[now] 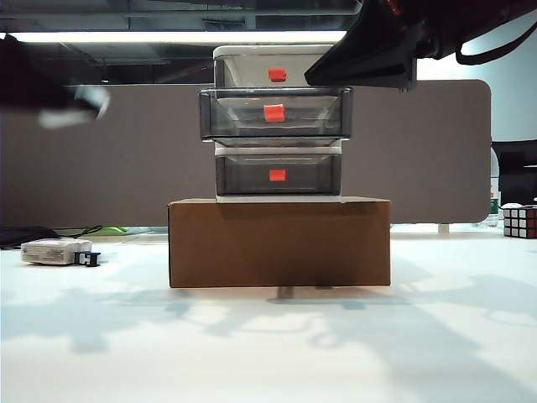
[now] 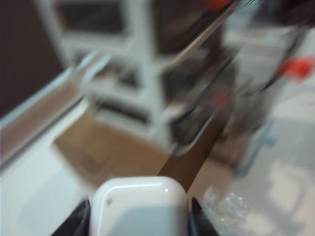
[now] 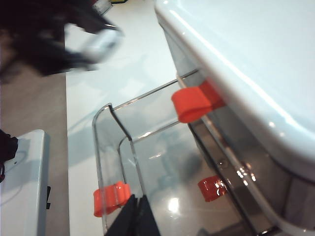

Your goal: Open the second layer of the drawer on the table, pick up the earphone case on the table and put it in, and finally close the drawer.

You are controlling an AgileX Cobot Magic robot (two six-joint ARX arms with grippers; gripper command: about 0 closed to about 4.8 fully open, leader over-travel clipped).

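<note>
Now the earphone case sits clamped between the left fingers, raised high left of the drawer. Its second layer is pulled out; the cabinet stands on a cardboard box on the white table, before a grey partition. Right fingers, tips together, hover over the open layer's front edge.

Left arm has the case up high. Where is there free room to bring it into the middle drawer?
The pulled-out second layer looks bare inside, open from above. The right gripper stands shut at its front rim by the tab, so that edge is crowded. The left gripper, holding the earphone case, has clear air left of the drawer.
</note>
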